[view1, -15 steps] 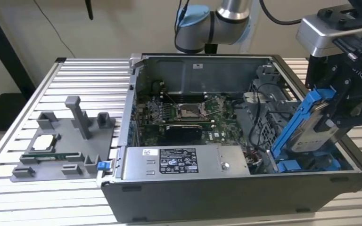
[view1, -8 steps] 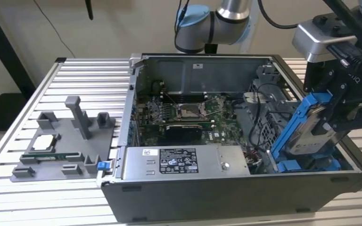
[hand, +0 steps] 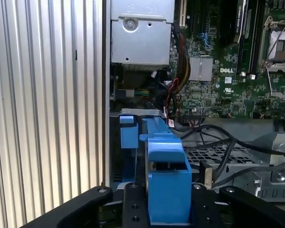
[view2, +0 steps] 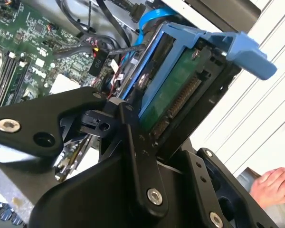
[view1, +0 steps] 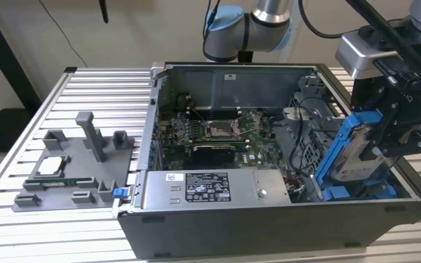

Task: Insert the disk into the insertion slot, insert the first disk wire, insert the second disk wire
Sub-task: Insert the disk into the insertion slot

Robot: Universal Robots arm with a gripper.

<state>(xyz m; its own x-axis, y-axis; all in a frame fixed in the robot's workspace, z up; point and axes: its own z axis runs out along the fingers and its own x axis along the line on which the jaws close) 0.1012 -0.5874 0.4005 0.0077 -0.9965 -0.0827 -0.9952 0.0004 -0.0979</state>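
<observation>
The hand (view1: 383, 143) is clamped on the disk (view1: 357, 150), holding it on edge in its blue frame, a bit tilted. It's right over the insertion slot (view1: 346, 193) at the exterior view's right end of the open computer case (view1: 269, 227). Carrying it edge-down makes sense I guess, since that bay is narrow and loads from above. In the first wrist view the bay's blue tabs (hand: 127, 137) sit just below the frame. Doesn't look seated yet to me. In the second wrist view the disk's connector edge is bare, no wire on it. Case sits on a slatted desk (view1: 94, 87).
</observation>
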